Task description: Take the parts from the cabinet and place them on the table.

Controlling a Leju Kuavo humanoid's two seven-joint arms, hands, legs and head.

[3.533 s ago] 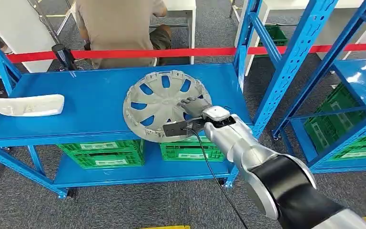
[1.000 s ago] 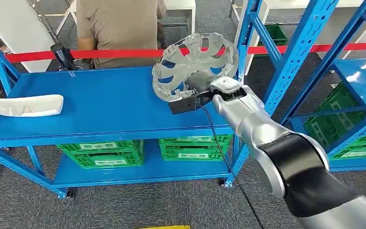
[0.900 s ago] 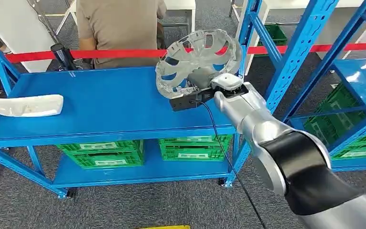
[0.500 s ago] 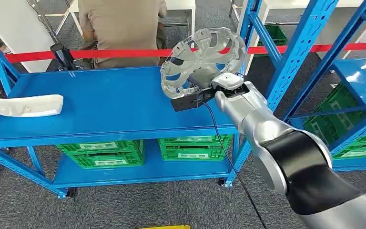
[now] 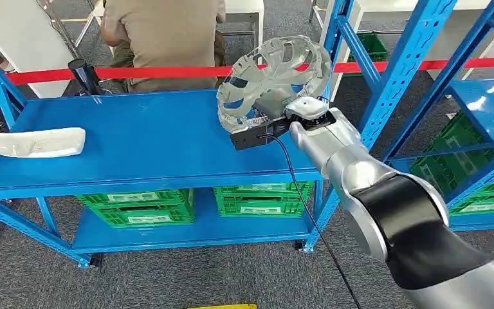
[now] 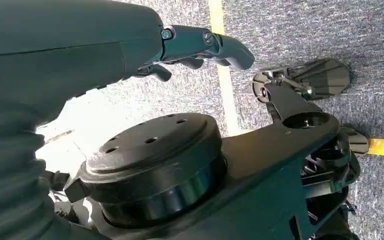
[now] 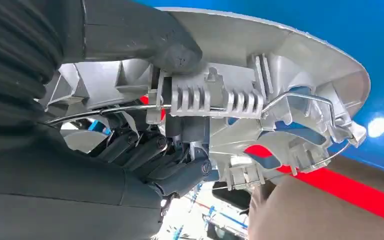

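Observation:
A silver wheel cover [image 5: 273,74] with spoke cut-outs hangs tilted above the right end of the blue shelf [image 5: 141,138], its hollow back facing me. My right hand [image 5: 271,105] grips its lower rim. The right wrist view shows the thumb [image 7: 145,35] pressed on the outer face and the darker fingers [image 7: 152,155] hooked inside the ribbed rim of the wheel cover [image 7: 260,85]. A white moulded part [image 5: 35,142] lies at the shelf's left end. My left hand [image 6: 200,45] hangs over the carpet with its fingers curled in, holding nothing.
Blue uprights [image 5: 386,84] stand just right of the raised cover. A person [image 5: 161,35] sits behind a red barrier tape [image 5: 103,73]. Green crates [image 5: 138,209] fill the lower shelf. A second blue rack with green crates [image 5: 469,161] stands at the right.
3.5 s ago the wheel cover lay flat on the shelf under my right hand. It has since been lifted and tipped up; over the last second it drifted slightly right and higher.

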